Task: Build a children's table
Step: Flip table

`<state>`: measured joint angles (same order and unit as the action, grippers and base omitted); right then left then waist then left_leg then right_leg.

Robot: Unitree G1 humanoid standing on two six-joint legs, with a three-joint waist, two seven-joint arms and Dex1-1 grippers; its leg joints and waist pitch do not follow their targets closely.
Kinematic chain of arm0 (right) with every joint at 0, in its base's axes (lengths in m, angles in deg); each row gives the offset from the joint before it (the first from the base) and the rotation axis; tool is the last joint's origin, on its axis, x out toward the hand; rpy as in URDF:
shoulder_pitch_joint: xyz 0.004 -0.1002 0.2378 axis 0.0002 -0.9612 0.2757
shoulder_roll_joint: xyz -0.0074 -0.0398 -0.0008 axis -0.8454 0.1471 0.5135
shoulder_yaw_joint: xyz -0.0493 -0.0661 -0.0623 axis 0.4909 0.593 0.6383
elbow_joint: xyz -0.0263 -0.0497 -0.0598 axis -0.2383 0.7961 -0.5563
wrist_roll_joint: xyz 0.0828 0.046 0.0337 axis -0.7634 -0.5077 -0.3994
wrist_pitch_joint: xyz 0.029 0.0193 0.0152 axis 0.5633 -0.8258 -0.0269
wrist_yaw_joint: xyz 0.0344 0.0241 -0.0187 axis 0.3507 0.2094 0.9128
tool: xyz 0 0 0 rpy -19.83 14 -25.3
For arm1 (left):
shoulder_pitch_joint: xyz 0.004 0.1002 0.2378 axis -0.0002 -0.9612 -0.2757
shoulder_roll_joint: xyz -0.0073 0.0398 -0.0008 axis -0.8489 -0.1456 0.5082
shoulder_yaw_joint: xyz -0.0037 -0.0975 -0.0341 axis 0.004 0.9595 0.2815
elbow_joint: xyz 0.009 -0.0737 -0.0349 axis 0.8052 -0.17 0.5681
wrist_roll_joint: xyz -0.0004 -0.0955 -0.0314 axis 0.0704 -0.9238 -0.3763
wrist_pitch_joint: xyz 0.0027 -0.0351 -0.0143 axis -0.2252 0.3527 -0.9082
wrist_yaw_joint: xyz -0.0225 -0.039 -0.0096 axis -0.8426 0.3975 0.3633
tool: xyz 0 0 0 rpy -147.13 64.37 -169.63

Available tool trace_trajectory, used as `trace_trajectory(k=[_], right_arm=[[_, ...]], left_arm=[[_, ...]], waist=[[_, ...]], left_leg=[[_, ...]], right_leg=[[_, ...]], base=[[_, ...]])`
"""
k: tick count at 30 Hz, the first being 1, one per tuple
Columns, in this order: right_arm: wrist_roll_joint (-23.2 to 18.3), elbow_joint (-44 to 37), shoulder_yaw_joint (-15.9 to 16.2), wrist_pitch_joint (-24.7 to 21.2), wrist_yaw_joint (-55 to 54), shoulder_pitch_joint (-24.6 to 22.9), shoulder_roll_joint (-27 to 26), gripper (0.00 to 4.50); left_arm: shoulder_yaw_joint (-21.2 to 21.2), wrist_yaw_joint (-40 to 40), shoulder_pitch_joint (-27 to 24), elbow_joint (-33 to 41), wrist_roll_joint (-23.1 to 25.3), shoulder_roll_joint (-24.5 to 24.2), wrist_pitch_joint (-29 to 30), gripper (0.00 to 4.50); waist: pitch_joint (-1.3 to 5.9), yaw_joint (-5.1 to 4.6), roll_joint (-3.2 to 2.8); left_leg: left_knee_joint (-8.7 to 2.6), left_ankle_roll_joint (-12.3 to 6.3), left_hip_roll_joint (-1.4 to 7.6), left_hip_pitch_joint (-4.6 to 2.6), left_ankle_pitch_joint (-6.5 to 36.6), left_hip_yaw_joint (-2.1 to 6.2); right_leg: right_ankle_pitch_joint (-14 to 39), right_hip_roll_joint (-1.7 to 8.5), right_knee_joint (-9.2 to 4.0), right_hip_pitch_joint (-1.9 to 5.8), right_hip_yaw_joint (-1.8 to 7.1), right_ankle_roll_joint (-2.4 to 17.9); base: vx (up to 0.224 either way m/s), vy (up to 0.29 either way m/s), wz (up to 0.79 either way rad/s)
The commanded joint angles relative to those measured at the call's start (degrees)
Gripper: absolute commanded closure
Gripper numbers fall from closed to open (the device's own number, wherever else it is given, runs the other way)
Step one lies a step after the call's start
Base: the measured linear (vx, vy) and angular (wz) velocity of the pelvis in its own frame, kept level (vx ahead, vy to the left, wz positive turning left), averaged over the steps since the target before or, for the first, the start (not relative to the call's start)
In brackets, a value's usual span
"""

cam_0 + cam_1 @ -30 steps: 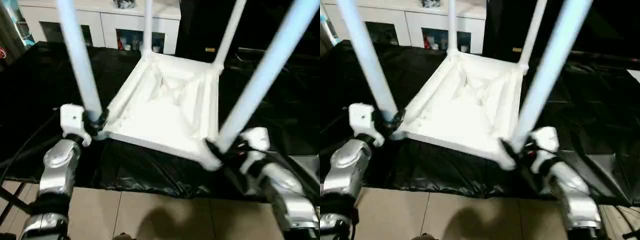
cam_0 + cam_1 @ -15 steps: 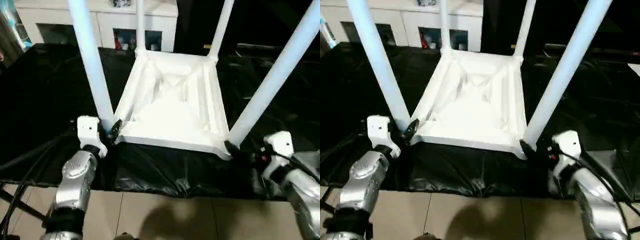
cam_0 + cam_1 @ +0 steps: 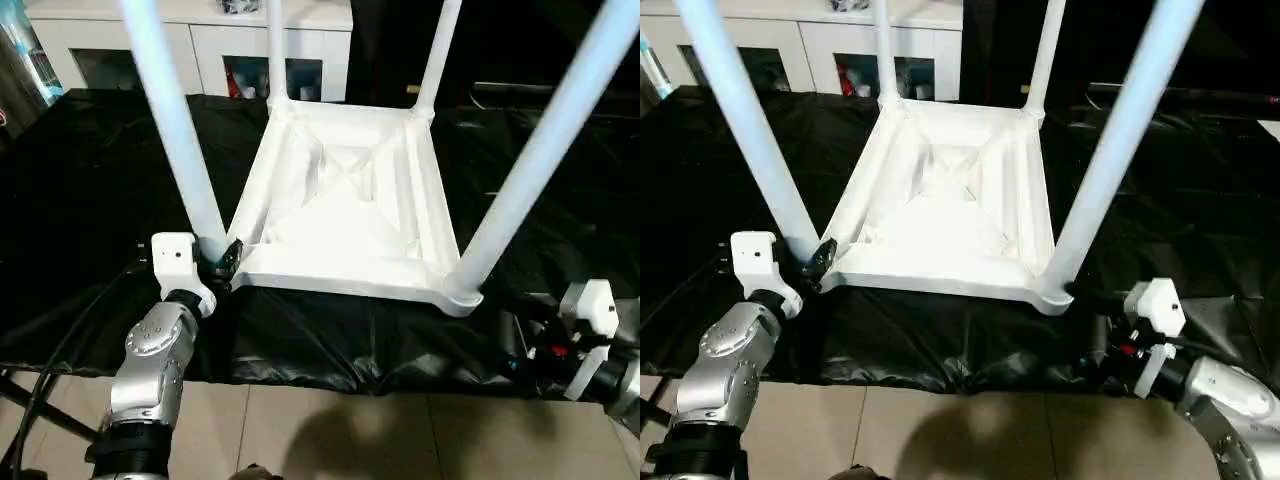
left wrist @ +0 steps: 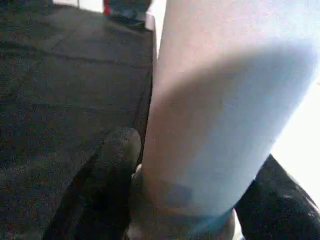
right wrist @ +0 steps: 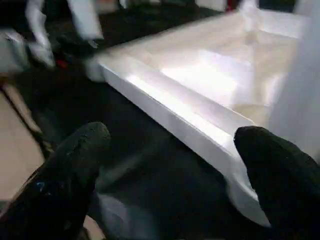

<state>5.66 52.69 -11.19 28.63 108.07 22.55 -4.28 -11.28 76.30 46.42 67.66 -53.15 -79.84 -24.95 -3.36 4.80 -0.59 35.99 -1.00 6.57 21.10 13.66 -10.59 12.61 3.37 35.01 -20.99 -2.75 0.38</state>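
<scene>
The white children's table (image 3: 345, 215) lies upside down on the black-covered work table (image 3: 80, 200), all four legs pointing up. My left gripper (image 3: 218, 262) is at the foot of the near-left leg (image 3: 175, 130), shut on it. In the left wrist view the leg (image 4: 220, 110) sits between the black fingers (image 4: 107, 170), right at its socket. My right gripper (image 3: 1102, 345) hangs open a little short of the near-right corner, below the near-right leg (image 3: 540, 150) and touching nothing. In the right wrist view its wide-apart fingers (image 5: 75, 165) frame the table's rim (image 5: 175, 115).
A white cabinet (image 3: 200, 40) stands behind the work table. The black cover hangs over the table's front edge, with tiled floor (image 3: 330, 440) below it. Black cables (image 3: 50, 350) run beside my left forearm.
My right gripper has drawn back from the near-right corner, toward me and to the right. The left gripper has closed on the near-left leg. The table now lies squarer to the front edge.
</scene>
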Motion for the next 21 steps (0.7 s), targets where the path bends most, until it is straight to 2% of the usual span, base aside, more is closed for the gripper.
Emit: trace_trajectory(k=[1, 2, 3, 4, 5, 6, 8, 9, 11, 12, 15, 16, 17, 18, 19, 21], right_arm=[[-2.2, -3.1, 3.0, -3.2, -0.6, 1.3, -0.8, 0.00], [-2.3, -3.8, 4.3, -4.4, -1.1, 2.1, -1.5, 0.00], [-1.8, -3.9, 5.9, -5.6, -1.9, 3.0, -2.3, 0.00], [-1.8, -3.9, 5.9, -5.6, -1.9, 3.0, -2.3, 0.00], [-0.2, -3.1, 7.6, -6.8, -3.5, 4.1, -3.6, 0.00], [2.7, -1.0, 10.2, -8.5, -6.6, 6.3, -6.2, 0.00], [4.2, 1.2, 11.3, -9.1, -9.0, 8.1, -8.6, 0.00], [4.4, 2.1, 11.6, -9.1, -9.9, 8.8, -9.5, 0.00], [5.3, 4.7, 11.9, -8.2, -12.3, 10.7, -12.0, 0.00], [5.9, 7.5, 11.9, -7.4, -15.5, 12.7, -14.8, 0.00], [6.1, 10.7, 11.3, -6.5, -19.1, 15.3, -17.7, 0.00], [6.1, 10.7, 11.3, -6.5, -19.1, 15.3, -17.7, 0.00], [6.3, 12.4, 10.5, -5.9, -20.4, 16.5, -19.2, 0.00], [5.9, 13.7, 9.7, -5.3, -21.0, 17.5, -20.6, 0.00], [4.9, 14.6, 8.9, -5.4, -21.1, 18.3, -21.7, 0.00], [2.5, 16.8, 6.8, -5.6, -21.7, 20.2, -23.9, 0.00]], left_arm=[[3.1, -1.0, 1.8, 2.7, -9.2, 3.5, 4.0, 1.98], [3.2, -1.1, 2.0, 3.5, -10.0, 4.2, 5.1, 1.98], [3.2, -1.4, 2.2, 4.3, -10.8, 4.9, 6.1, 1.98], [3.2, -1.4, 2.2, 4.3, -10.8, 4.9, 6.1, 1.98], [3.1, -1.8, 2.4, 5.1, -11.5, 5.7, 7.0, 1.98], [2.3, -2.3, 2.5, 6.8, -12.1, 6.8, 8.2, 1.98], [1.5, -2.7, 2.5, 8.1, -12.3, 7.7, 9.2, 1.98], [1.3, -2.8, 2.6, 8.7, -12.3, 8.2, 9.7, 1.98], [0.2, -2.4, 2.7, 9.4, -11.4, 8.7, 10.0, 1.99], [-1.0, -2.2, 2.8, 10.1, -10.2, 9.1, 10.5, 2.00], [-1.6, -2.8, 3.2, 10.4, -10.0, 9.6, 11.0, 2.00], [-1.6, -2.8, 3.2, 10.4, -10.0, 9.6, 11.0, 2.00], [-2.0, -2.9, 3.4, 10.3, -9.5, 9.4, 10.8, 2.00], [-2.4, -3.0, 3.6, 10.0, -9.1, 9.3, 10.6, 2.00], [-2.5, -3.0, 3.7, 10.0, -8.9, 9.4, 10.7, 2.00], [-2.8, -3.2, 4.0, 9.9, -8.3, 9.6, 10.5, 2.00]], waist=[[2.59, 0.15, 1.19], [2.52, 0.09, 1.37], [2.62, 0.26, 1.26], [2.69, 0.27, 1.20], [2.69, 0.40, 1.15], [2.78, 0.18, 1.15], [2.92, 0.23, 1.38], [3.22, 0.24, 1.36], [3.63, 0.50, 1.42], [3.88, 0.39, 1.49], [3.79, 0.57, 1.55], [3.67, 0.59, 1.44], [3.65, 0.63, 1.78], [3.61, 0.64, 1.70], [3.59, 0.58, 2.18], [3.57, 0.40, 1.99]], left_leg=[[-5.33, -5.49, 7.61, -0.48, 7.3, 3.97], [-5.30, -5.49, 7.58, -0.49, 7.1, 3.92], [-5.13, -5.35, 7.55, -0.63, 6.6, 3.81], [-5.06, -5.23, 7.52, -0.62, 6.1, 3.76], [-5.13, -5.13, 7.54, -0.47, 5.5, 3.75], [-5.27, -4.54, 7.47, -0.43, 4.3, 3.87], [-5.22, -4.14, 7.57, -0.61, 4.3, 3.76], [-4.97, -4.27, 7.57, -0.64, 2.2, 3.70], [-4.46, -5.80, 7.41, -0.49, -2.3, 3.58], [-3.99, -7.86, 7.15, -0.10, -6.3, 3.48], [-3.89, -8.83, 7.21, -0.04, -5.9, 3.31], [-4.00, -8.62, 7.30, 0.02, -4.9, 3.33], [-4.01, -8.53, 7.34, -0.08, -4.2, 3.24], [-4.09, -8.30, 7.40, -0.05, -3.7, 3.28], [-4.23, -7.63, 7.36, -0.14, -2.6, 3.15], [-4.30, -7.23, 7.35, -0.05, -2.0, 3.22]], right_leg=[[7.9, 7.48, -4.29, 1.79, 3.61, 14.2], [8.5, 7.43, -4.37, 1.68, 3.57, 14.2], [9.4, 7.51, -4.50, 1.51, 3.62, 14.1], [9.1, 7.48, -4.42, 1.46, 3.61, 14.3], [8.7, 7.33, -4.37, 1.48, 3.59, 14.0], [7.2, 7.08, -3.99, 1.23, 3.40, 14.8], [6.0, 7.06, -3.97, 1.22, 3.43, 14.7], [2.1, 7.17, -3.43, 1.33, 3.46, 15.3], [-4.4, 6.98, -2.64, 1.41, 3.36, 15.5], [-9.6, 6.99, -2.04, 1.29, 3.21, 16.2], [-8.5, 7.04, -2.09, 1.25, 3.16, 16.5], [-7.0, 7.05, -2.23, 1.25, 3.12, 16.4], [-6.2, 6.99, -2.34, 1.28, 3.11, 16.1], [-5.4, 7.10, -2.29, 1.31, 3.15, 16.1], [-3.5, 7.10, -2.54, 1.29, 3.11, 16.0], [-2.7, 7.23, -2.41, 1.29, 3.14, 16.3]], base=[[0.000, 0.000, 0.00], [0.000, 0.000, 0.00], [0.000, 0.000, 0.00], [0.000, 0.000, 0.00], [0.000, 0.000, 0.00], [0.000, 0.000, 0.00], [0.000, 0.000, 0.00], [0.000, 0.000, 0.00], [0.000, 0.000, 0.00], [0.000, 0.000, 0.00], [0.000, 0.000, 0.00], [0.000, 0.000, 0.00], [0.000, 0.000, 0.00], [0.000, 0.000, 0.00], [0.000, 0.000, 0.00], [0.000, 0.000, 0.00]])
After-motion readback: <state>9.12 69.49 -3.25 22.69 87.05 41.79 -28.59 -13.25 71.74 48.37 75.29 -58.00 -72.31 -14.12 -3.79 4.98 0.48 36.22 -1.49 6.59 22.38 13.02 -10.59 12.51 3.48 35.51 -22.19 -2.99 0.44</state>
